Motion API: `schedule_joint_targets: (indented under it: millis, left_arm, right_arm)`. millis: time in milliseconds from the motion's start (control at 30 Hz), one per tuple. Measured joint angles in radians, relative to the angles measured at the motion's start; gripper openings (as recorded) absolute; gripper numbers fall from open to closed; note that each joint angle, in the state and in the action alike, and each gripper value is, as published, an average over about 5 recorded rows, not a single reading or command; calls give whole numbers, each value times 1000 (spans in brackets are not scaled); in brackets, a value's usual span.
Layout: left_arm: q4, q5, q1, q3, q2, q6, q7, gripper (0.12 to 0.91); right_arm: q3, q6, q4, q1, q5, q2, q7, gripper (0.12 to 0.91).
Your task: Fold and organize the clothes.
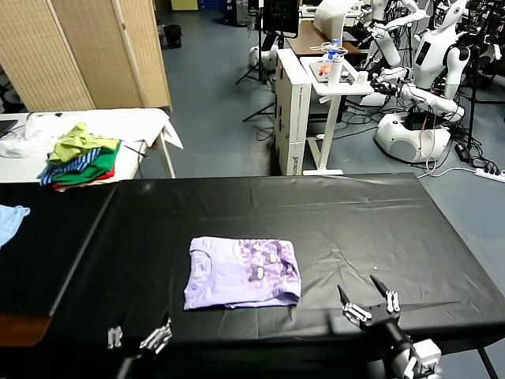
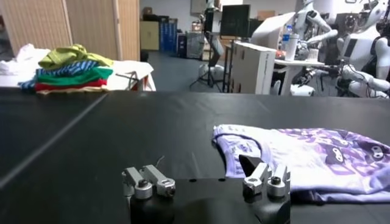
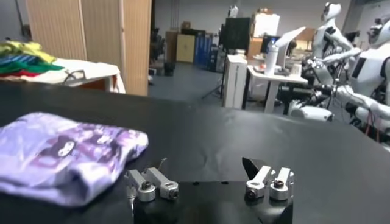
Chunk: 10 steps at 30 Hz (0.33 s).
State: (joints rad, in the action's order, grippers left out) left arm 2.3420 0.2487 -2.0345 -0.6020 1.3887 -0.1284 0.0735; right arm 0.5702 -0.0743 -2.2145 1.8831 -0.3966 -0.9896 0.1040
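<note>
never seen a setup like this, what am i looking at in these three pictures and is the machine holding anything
This is a two-armed robot at a long table covered in black sheeting. The wide picture comes from a camera on its head, looking down at the table. The other two come from cameras on its wrists, each looking out low over its own metal fingers.

The left gripper and right gripper both sit at the near edge of the table, fingers spread apart, holding nothing.

Between them lies a folded pale lavender T-shirt with a purple print, untouched by either gripper. A light blue garment lies at the table's far left. On a white table behind sits a pile of green, striped and red clothes. Other robots stand in the background.
</note>
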Motion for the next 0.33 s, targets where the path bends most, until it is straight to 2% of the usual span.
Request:
schedule_joint_targets:
  millis: [333]
  left_arm:
    - [-3, -8, 0, 5, 4, -2, -5, 907]
  right_arm:
    - [-1, 0, -9, 19, 8, -4, -1, 907]
